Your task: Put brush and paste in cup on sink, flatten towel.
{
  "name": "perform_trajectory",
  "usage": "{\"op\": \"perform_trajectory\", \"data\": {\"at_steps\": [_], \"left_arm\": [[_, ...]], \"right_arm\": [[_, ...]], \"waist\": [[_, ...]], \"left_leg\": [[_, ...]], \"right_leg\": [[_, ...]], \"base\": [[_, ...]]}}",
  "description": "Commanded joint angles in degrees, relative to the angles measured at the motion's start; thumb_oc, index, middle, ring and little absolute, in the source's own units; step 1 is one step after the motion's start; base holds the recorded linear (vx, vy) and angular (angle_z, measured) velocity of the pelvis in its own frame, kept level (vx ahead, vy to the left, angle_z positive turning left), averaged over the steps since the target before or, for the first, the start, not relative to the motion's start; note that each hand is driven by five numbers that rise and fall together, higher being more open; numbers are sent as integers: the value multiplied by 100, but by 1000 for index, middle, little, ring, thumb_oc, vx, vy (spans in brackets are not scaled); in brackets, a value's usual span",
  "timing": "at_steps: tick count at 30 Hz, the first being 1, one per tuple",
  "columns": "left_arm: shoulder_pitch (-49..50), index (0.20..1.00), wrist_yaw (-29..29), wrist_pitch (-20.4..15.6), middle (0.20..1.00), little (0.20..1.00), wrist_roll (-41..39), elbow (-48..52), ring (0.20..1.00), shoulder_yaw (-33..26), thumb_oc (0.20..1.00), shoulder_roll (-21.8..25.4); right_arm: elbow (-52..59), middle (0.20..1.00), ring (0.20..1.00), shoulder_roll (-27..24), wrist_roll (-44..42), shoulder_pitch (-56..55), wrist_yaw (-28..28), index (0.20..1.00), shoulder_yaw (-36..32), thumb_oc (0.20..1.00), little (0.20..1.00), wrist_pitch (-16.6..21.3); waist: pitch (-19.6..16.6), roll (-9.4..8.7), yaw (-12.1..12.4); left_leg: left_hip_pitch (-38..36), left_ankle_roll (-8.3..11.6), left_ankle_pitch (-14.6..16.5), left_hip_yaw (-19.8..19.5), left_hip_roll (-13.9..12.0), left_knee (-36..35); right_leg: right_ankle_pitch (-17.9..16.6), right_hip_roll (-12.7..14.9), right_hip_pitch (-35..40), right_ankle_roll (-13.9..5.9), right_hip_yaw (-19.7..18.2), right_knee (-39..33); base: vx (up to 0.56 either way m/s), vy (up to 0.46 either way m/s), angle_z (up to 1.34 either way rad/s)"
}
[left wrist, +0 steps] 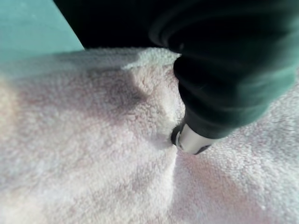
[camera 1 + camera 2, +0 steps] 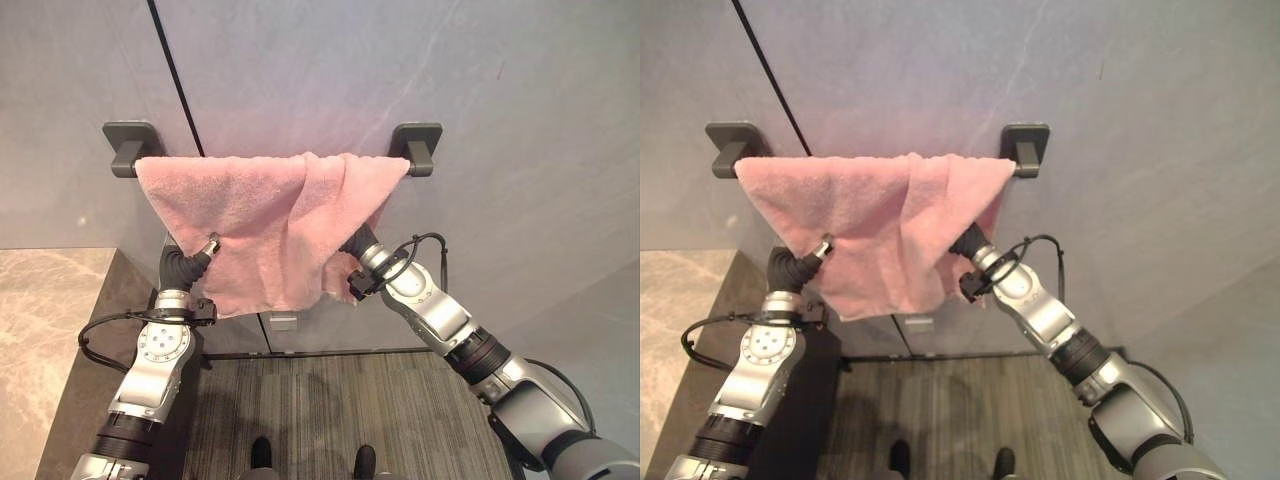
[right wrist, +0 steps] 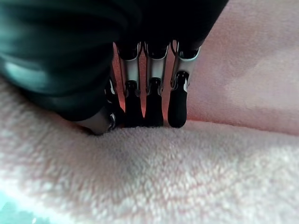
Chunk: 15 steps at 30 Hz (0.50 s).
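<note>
A pink towel [image 2: 270, 215] hangs bunched on a wall rail at frame centre, both lower edges pinched by the left hand [image 2: 205, 247] and right hand [image 3: 140, 88].

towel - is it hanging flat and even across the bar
No, the pink towel is bunched, with a fold overlapping near the right bracket.

no readable text, labels or signs anywhere

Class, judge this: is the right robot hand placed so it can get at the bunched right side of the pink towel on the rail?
Probably yes: the right robot hand already has fingertips against the towel, nothing between.
</note>
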State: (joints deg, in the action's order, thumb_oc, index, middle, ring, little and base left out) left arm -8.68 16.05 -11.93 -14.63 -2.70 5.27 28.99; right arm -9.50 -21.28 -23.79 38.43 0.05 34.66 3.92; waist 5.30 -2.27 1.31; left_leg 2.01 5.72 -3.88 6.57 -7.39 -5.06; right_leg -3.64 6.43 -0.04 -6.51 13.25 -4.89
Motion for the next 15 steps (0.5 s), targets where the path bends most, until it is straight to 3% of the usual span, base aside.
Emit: {"op": "perform_trajectory", "data": {"at_steps": [1,2,15], "left_arm": [[-88,200,117,-256,200,200,240,-28,200,-106,200,318],[-91,200,114,-252,200,200,239,-59,200,-92,200,309],[-240,200,196,-181,200,200,272,-333,200,59,200,202]], "right_arm": [[127,231,231,185,213,-20,-162,231,-279,231,231,421],[138,200,200,185,243,-49,-168,200,-300,200,200,424],[200,200,200,225,421,-630,-439,200,-657,200,200,488]], "waist": [[-273,-369,10],[-271,-363,6],[-270,-287,-101]], "left_leg": [[-71,144,71,249,-124,6],[-70,144,69,253,-122,6],[-98,131,93,309,-127,6]], "right_leg": [[-553,798,-189,-506,-116,-11],[-552,799,-191,-505,-118,-11],[-543,804,-188,-511,-161,-11]], "base": [[0,0,0],[0,0,0],[0,0,0]]}}
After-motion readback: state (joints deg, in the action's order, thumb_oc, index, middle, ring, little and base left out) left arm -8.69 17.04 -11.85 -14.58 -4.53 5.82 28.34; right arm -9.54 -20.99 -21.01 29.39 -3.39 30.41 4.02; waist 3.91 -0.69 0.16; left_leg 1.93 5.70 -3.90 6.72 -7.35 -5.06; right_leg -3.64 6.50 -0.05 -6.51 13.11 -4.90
